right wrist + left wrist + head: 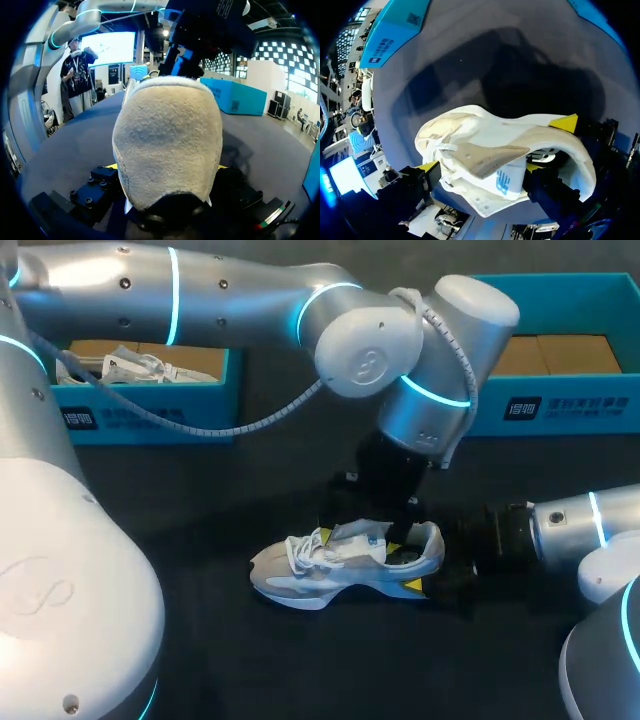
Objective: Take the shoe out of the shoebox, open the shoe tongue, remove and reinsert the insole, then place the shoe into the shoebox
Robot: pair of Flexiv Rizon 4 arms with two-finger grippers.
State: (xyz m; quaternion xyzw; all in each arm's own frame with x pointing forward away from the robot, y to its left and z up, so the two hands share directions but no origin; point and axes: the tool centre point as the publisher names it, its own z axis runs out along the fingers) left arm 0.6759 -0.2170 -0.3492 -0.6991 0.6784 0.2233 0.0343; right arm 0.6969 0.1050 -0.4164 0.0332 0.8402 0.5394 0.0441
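A white and grey sneaker [330, 565] lies on its sole on the black table, toe to the left. My right gripper [432, 578] comes in from the right and is shut on the heel [167, 140], a yellow-tipped finger on each side of it [167, 167]. My left arm reaches past the middle from the left, its gripper [385, 538] pointing down over the shoe's mouth. In the left wrist view that gripper [481, 167] stands wide open, its fingers either side of the raised tongue [490, 156] without clamping it. Part of the insole shows.
A blue shoebox [150, 412] stands at the back left with white shoe parts and paper [130, 365] inside. A second blue box [560, 405] sits at the back right. My left arm's cable [200, 425] hangs in front of the left box.
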